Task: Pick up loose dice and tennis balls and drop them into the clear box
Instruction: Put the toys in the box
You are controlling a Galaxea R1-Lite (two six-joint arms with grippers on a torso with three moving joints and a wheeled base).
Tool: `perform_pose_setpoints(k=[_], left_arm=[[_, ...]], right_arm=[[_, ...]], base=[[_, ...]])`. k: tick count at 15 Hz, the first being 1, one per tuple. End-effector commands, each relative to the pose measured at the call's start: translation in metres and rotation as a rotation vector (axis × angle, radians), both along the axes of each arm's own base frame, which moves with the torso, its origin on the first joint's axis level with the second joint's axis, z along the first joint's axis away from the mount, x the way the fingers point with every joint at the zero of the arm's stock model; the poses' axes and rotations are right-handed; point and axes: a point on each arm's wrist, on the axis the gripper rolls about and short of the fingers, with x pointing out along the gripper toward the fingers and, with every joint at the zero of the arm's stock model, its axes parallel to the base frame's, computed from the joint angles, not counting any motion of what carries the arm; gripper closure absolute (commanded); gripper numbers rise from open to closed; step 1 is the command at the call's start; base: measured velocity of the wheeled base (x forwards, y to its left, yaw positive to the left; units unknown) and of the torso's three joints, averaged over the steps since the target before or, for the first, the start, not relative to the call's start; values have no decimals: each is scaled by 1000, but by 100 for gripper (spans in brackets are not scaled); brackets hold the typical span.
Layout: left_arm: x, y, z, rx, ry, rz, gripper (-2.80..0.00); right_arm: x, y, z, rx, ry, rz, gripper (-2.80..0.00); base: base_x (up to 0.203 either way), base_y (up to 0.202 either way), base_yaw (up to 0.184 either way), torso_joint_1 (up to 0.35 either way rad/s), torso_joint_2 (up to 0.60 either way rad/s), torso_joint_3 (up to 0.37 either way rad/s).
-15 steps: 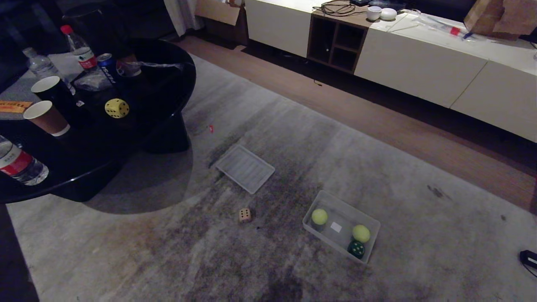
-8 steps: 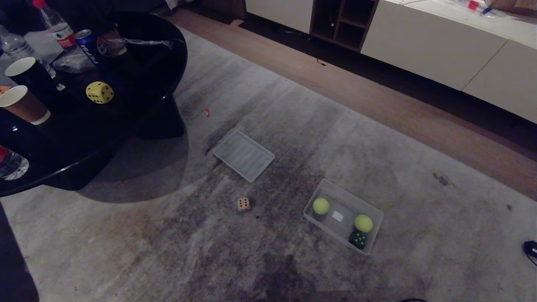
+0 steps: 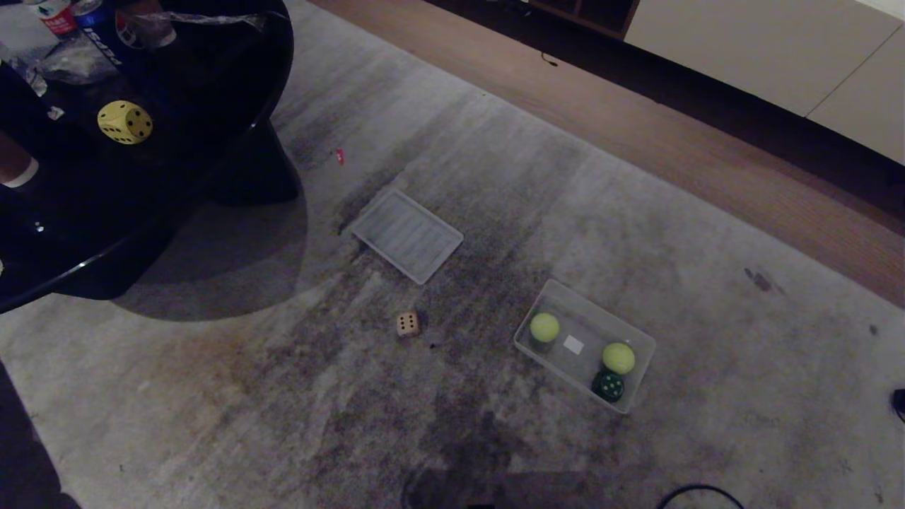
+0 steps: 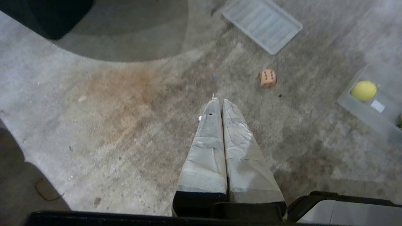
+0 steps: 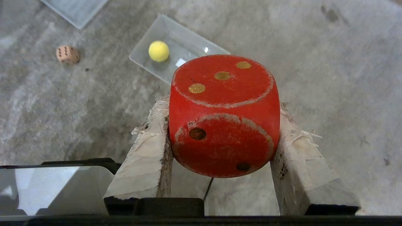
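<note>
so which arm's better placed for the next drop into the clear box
Right, probably: the right gripper already holds the red die, with the clear box beyond it. The left gripper is shut and empty.

Dice, four: yellow die, tan die, dark green die, red die. Tennis balls, two. Clear box, one. Ribbed lid, one.

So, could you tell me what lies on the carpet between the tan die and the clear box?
Nothing: in the head view, the stretch between the tan die and the clear box is bare, stained carpet.
</note>
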Motion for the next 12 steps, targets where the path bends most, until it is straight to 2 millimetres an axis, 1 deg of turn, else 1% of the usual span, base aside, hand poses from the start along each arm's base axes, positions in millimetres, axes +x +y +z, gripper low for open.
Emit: perform_pose_setpoints(k=[1, 12], left_arm=[[0, 0, 0, -1, 3, 0, 0], [0, 0, 0, -1, 3, 0, 0]], right_arm=[[0, 0, 0, 0, 3, -1, 0], [0, 0, 0, 0, 4, -1, 0]], base=[[0, 0, 0, 2, 2, -197], [0, 0, 0, 3, 4, -197]])
